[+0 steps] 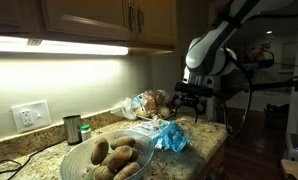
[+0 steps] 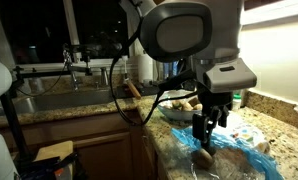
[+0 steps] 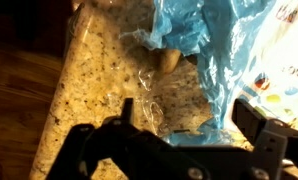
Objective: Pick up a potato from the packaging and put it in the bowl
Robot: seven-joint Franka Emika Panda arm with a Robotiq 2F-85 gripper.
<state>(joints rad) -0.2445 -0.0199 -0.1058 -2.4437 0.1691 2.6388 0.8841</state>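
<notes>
In an exterior view, L to R: wide, shallow clear glass bowl (image 1: 67, 158) w/ several brown potatoes (image 1: 114, 155) in it. Just beside its rim, the crinkly bright blue plastic film bag (image 1: 171, 137). Black Robotiq gripper (image 1: 189, 100) hangs above the bag's R edge, jaws wide apart, holding nothing. Wrist view: 1 tan potato (image 3: 169, 58) peeks from under the blue film, ahead of the claw, approx centred btw the fingers. Its long axis can't be told, as it's mostly covered.

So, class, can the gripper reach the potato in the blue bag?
Probably yes: the open gripper hangs just above, and the potato peeks out of the bag, though film covers part of it.
</notes>
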